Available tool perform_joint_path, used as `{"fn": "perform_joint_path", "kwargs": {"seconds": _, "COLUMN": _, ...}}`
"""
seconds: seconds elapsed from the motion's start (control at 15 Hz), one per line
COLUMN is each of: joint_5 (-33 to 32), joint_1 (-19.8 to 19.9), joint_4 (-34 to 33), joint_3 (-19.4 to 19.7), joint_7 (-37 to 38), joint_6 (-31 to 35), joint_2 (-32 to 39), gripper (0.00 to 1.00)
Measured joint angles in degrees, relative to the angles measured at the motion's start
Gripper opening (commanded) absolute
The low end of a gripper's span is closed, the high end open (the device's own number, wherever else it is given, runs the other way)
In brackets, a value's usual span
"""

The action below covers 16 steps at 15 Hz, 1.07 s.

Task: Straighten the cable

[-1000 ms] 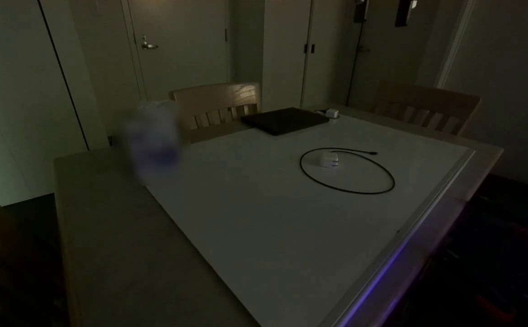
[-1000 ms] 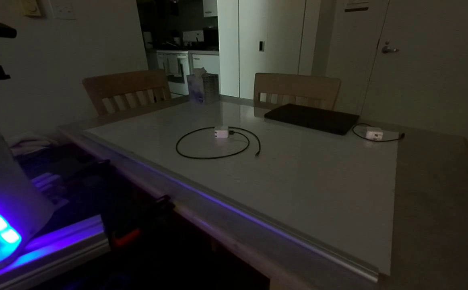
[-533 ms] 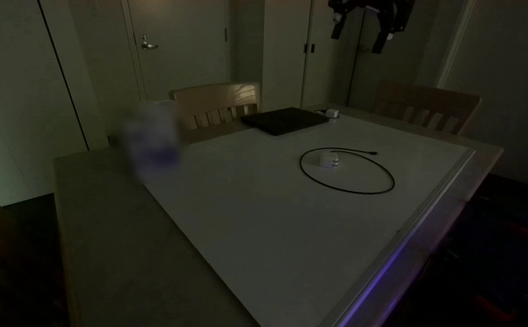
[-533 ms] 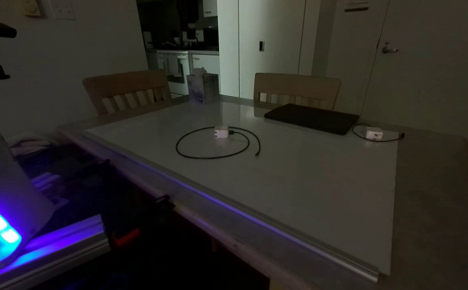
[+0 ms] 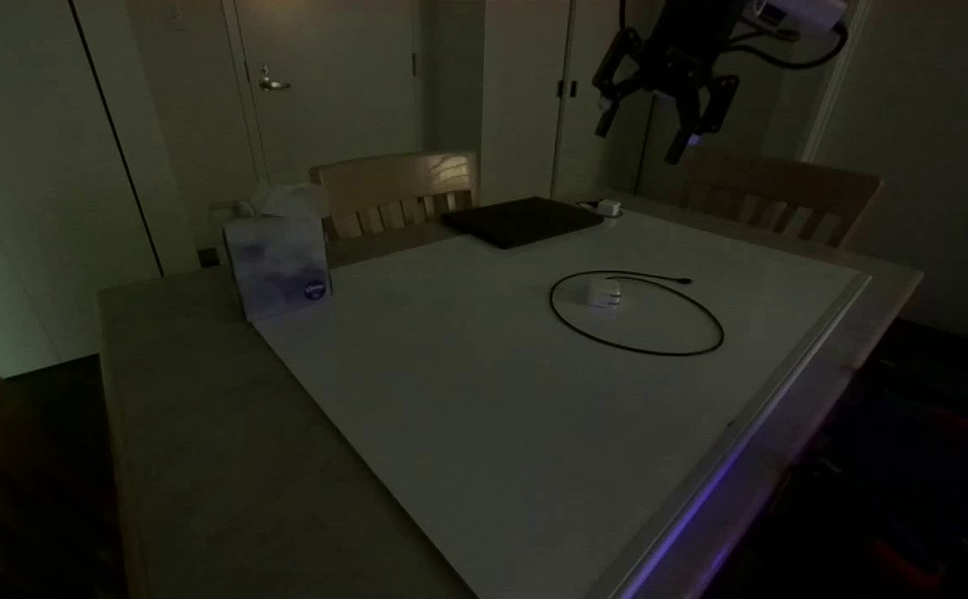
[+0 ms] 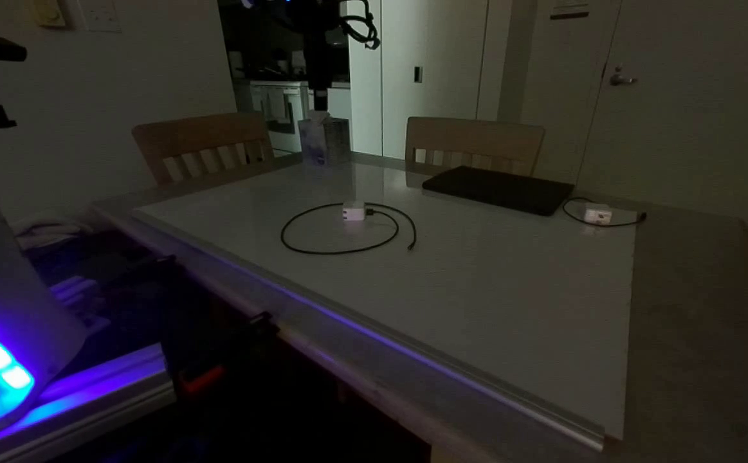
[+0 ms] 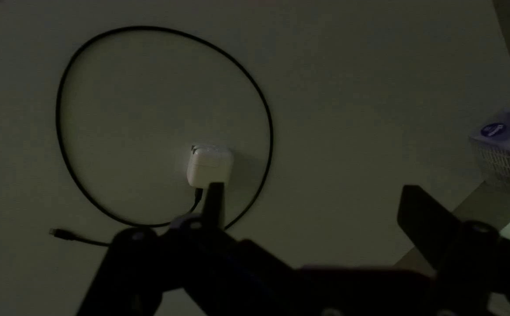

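As the black two-fingered gripper (image 5: 640, 144) hung spread and unladen before us, lower than before, the thin black cable (image 5: 668, 354) lay unmoved on the flat white board (image 5: 450, 391) in an exterior view, looped around a white cube-shaped charger (image 5: 603, 293), its straightening apparently unstarted. In an exterior view, the gripper had dropped into fuller sight, lined up with a purple-patterned cardboard tissue box (image 6: 324, 140). The wrist view showed the curl, loose dark plug (image 7: 65, 234) included, left to undo.

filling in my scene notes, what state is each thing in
gripper, open, holding nothing
cable, looped, one end free
charger in the loop, cable plugged in
tissue box, upright, tissue sticking out
black slab, lying flat
charger by the black slab, cannot tell if anything's plugged in
silver-handled door, shut
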<state>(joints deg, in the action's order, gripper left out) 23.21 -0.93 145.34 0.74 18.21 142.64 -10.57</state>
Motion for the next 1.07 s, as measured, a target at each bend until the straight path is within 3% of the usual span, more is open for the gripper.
{"fn": "perform_joint_path", "kwargs": {"seconds": 0.6, "joint_5": 8.56, "joint_1": 0.03, "joint_4": -4.27, "joint_3": 0.75, "joint_7": -7.46, "joint_6": 0.93, "joint_2": 10.03, "gripper": 1.0}}
{"fn": "perform_joint_path", "kwargs": {"seconds": 0.73, "joint_5": 13.15, "joint_1": -0.07, "joint_4": -5.58, "joint_3": 0.6, "joint_7": -12.39, "joint_6": 0.9, "joint_2": 11.07, "gripper": 1.0}}
{"fn": "perform_joint_path", "kwargs": {"seconds": 1.07, "joint_5": 11.0, "joint_1": -0.07, "joint_4": -5.4, "joint_3": 0.58, "joint_7": -9.45, "joint_6": 1.07, "joint_2": 11.0, "gripper": 1.0}}
